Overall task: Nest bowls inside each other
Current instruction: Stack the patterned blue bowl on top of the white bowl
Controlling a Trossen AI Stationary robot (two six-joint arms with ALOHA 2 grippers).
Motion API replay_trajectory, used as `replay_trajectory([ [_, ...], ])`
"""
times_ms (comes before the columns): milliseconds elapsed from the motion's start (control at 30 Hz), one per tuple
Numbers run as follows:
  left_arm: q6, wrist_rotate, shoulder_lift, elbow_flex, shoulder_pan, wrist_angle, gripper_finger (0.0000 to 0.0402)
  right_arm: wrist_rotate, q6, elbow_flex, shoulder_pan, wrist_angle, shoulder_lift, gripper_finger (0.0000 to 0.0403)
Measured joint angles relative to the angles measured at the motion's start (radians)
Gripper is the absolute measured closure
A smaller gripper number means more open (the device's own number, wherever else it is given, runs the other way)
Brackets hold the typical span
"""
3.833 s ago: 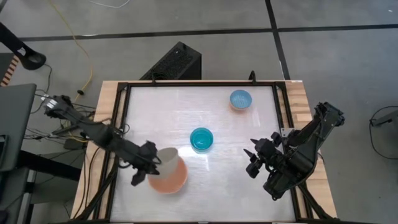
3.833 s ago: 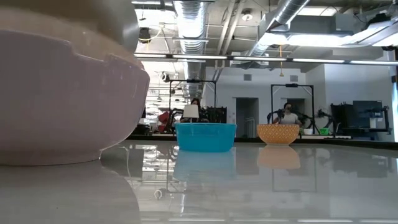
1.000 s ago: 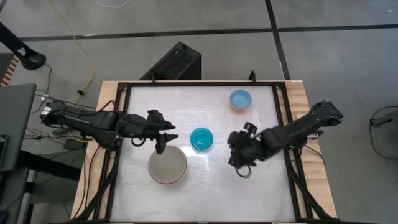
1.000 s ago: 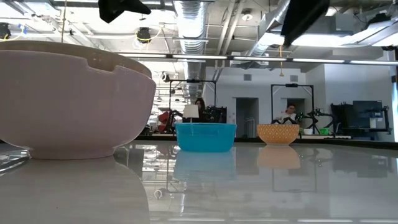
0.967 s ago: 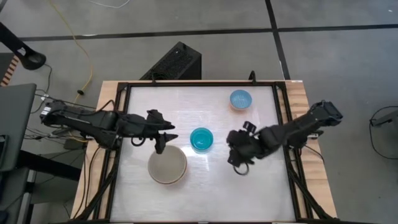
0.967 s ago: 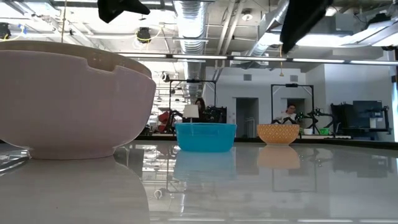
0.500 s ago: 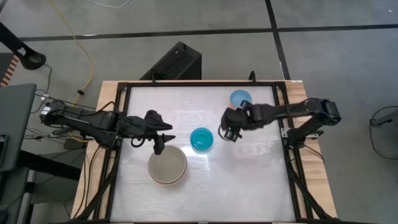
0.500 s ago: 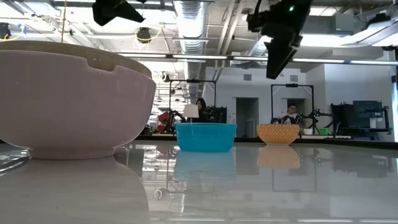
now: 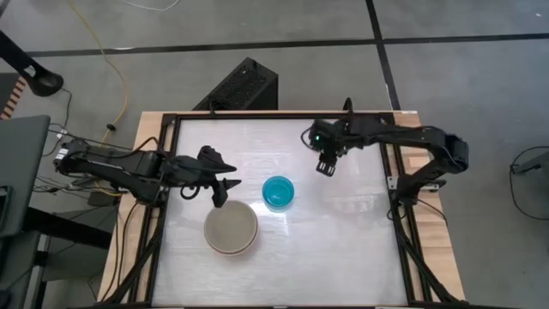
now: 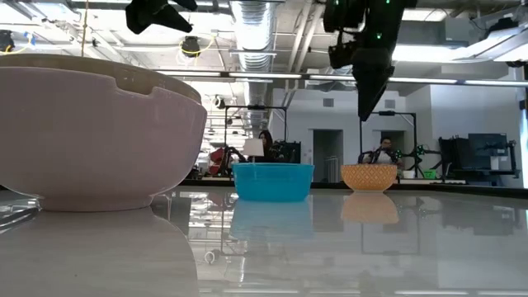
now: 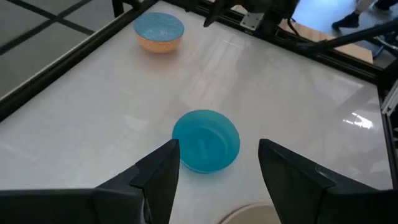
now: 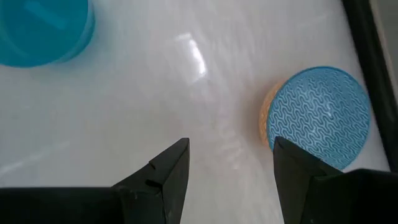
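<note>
A teal bowl [image 9: 277,192] [image 11: 206,140] [image 10: 272,181] stands on its base mid-table. The smallest bowl [image 12: 317,115] [image 11: 159,31], light blue inside and orange outside, stands near the far edge; my right arm hides it in the high view. At the near left, a grey-beige bowl [image 9: 230,228] sits nested in a pink bowl [image 10: 91,140]. My left gripper [image 9: 223,184] [image 11: 217,149] hangs open above the table, left of the teal bowl. My right gripper [image 9: 324,165] [image 12: 230,149] is open in the air beside the smallest bowl, pointing steeply down.
Black frame rails [image 9: 395,172] run along the table's edges. A black box [image 9: 243,86] lies on the floor beyond the far edge. The near right of the white table [image 9: 343,249] is bare. People sit in the room behind [image 10: 381,153].
My right gripper has swung from the table's right middle toward the far edge, turning as it went, and now hangs by the smallest bowl, still open. My left gripper has set the grey-beige bowl into the pink bowl; the other bowls have stayed where they were.
</note>
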Motion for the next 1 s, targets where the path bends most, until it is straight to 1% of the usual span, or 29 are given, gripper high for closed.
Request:
replay_trajectory([
  [133, 0.008, 0.001, -0.026, 0.0, 0.02, -0.001, 0.0194, -0.145, -0.134, 0.0, -0.107, -0.004, 0.0, 0.0207],
  [300, 0.015, 0.001, -0.065, 0.0, 0.042, -0.001, 0.0194, -0.326, -0.246, 0.0, -0.228, -0.009, 0.0, 0.0207],
  [400, 0.015, 0.001, -0.085, 0.0, 0.05, -0.001, 0.0194, -0.399, -0.301, 0.0, -0.275, -0.019, 0.0, 0.0207],
  [533, 0.015, 0.001, -0.101, 0.0, 0.057, 0.0, 0.0194, -0.418, -0.363, 0.0, -0.312, -0.056, 0.003, 0.0207],
  [633, 0.015, 0.0, -0.103, 0.0, 0.058, 0.0, 0.0194, -0.435, -0.369, -0.008, -0.34, -0.067, 0.014, 0.0207],
  [900, 0.017, -0.001, -0.103, 0.0, 0.058, -0.001, 0.0194, -0.432, -0.37, -0.156, -0.365, 0.026, 0.015, 0.0207],
  [1000, 0.016, -0.001, -0.103, 0.0, 0.058, -0.001, 0.0194, -0.432, -0.374, -0.193, -0.377, 0.059, 0.015, 0.0207],
])
